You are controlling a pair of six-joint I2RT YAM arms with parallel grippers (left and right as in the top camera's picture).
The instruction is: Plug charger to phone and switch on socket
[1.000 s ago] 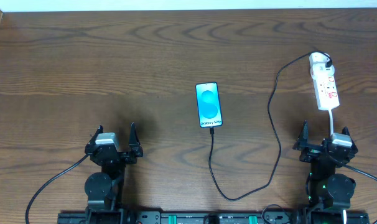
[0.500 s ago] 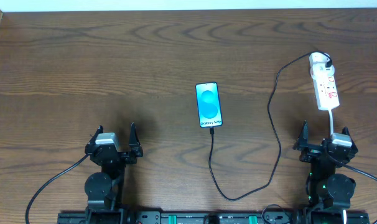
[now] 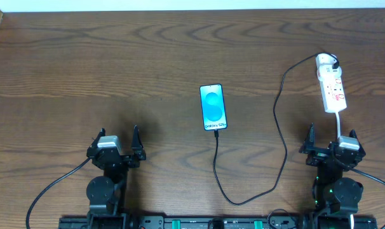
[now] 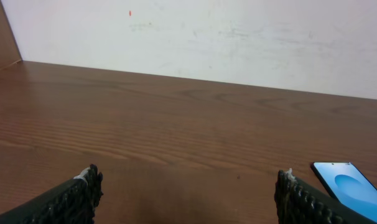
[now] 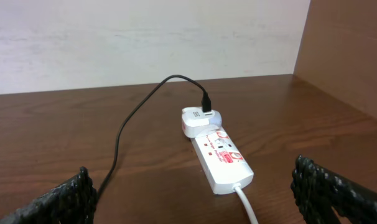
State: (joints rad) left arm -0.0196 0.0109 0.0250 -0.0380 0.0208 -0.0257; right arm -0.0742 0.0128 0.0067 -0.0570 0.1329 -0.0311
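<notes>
Blue-screened slim smartphone mid-table, thin black charger cable touching its near edge, plugged into white power strip; left gripper, right gripper released, empty.

This looks like a robot test room, a lab and not a home. Two robot arms, the left arm and the right arm, sit on a black rail at the near edge of a big brown wooden table. Ahead of the left arm's fingers the table runs to a plain white wall. To the right of the right arm's fingers stands a brown wooden side board. A few test things lie out ahead of the fingers — a phone, a charger and a socket.
</notes>
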